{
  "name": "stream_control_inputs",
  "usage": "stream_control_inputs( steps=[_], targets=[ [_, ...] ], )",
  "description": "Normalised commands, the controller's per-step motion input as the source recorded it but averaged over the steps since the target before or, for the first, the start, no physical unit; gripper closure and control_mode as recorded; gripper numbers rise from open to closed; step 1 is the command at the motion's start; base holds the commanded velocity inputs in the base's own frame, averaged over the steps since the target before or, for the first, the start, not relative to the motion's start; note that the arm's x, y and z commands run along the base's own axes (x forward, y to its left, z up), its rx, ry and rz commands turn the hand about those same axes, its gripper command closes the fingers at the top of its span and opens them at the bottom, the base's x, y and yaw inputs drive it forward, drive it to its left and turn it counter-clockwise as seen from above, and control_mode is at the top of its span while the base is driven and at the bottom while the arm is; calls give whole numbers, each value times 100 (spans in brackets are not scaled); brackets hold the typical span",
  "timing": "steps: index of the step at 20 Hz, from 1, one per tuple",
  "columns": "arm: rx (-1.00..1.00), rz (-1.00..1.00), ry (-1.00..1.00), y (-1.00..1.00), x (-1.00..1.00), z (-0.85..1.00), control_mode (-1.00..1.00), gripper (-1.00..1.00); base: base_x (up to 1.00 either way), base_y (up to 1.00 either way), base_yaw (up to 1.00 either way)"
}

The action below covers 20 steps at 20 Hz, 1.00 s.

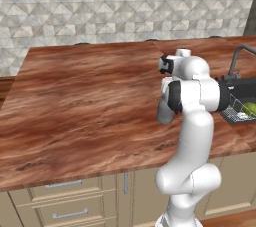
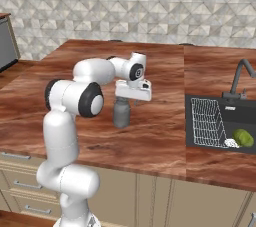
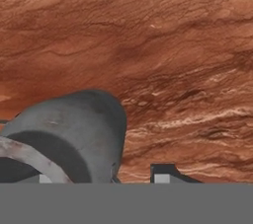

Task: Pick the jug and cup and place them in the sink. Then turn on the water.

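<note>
jug (image 2: 121,113): on the counter (image 2: 160,136), at 9 o'clock from the sink (image 2: 239,115)
gripper (image 2: 123,102): directly over the jug
fruit (image 2: 243,137): in the sink, beside the rack (image 2: 206,122)

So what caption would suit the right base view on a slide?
White arm's fingers descend over the grey jug on the wooden counter, sink nearby.

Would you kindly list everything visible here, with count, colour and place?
Grey metallic milk-can jug: one, grey, upright on the counter beneath the hand.
Reddish-brown wood-grain counter: one, spans the scene.
Dark charcoal recessed sink: one, right end of counter.
White wire rack: one, inside the sink.
Yellow-green lumpy fruit: one, in the sink beside the rack.
Slim dark gooseneck faucet: one, behind the sink.
White two-finger gripper: one, at the jug's neck.
</note>
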Motion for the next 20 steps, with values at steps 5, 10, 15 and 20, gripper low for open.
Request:
stream_control_inputs(
  steps=[5, 10, 15, 20],
  targets=[
    [0, 0, 0, 16, -8, -1, -100, 100, 0, 0, 0],
    [0, 0, 1, 0, -11, 17, -100, 100, 0, 0, 0],
    [0, 0, -6, -1, -15, 36, -100, 100, 0, 0, 0],
    [0, 0, -1, -16, -26, 43, -100, 100, 0, 0, 0]
  ],
)
